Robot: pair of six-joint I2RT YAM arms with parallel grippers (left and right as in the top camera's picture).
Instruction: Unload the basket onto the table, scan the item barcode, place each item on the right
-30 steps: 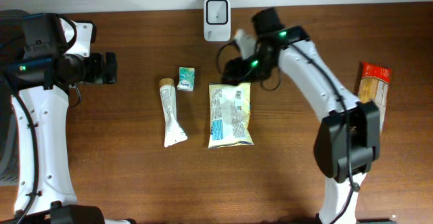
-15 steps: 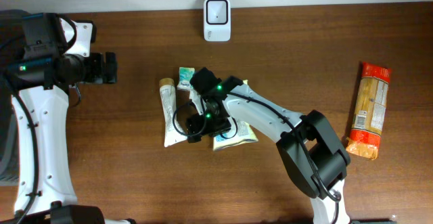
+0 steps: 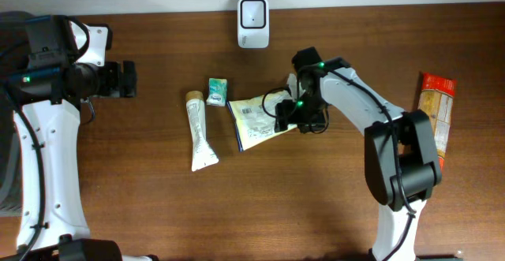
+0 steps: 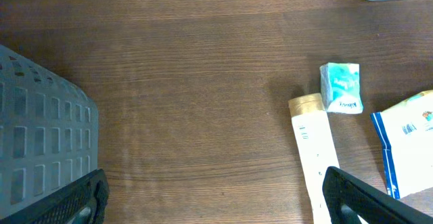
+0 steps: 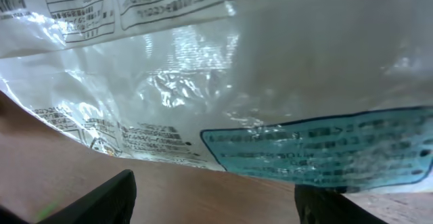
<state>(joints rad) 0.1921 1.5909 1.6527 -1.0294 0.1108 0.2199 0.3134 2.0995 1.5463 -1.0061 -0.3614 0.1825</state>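
Observation:
A white and yellow snack bag (image 3: 254, 121) with a blue label lies tilted on the wooden table, below the white scanner (image 3: 252, 13) at the back edge. My right gripper (image 3: 284, 117) sits low at the bag's right edge. In the right wrist view the crinkled bag (image 5: 223, 68) fills the frame just ahead of my right gripper (image 5: 216, 204), whose jaws stand open over bare wood. My left gripper (image 3: 125, 80) hovers open at the far left, well away from the bag (image 4: 409, 149); in its own view the left gripper (image 4: 216, 204) has nothing between its fingers.
A white tube (image 3: 201, 131) and a small teal packet (image 3: 217, 91) lie left of the bag. An orange package (image 3: 436, 111) lies at the far right. A grey crate (image 4: 40, 136) stands at the left.
The right arm swung from near the scanner across the bag toward the tube, then back to the bag's right edge. The bag now lies tilted and shifted up. The left arm stayed still.

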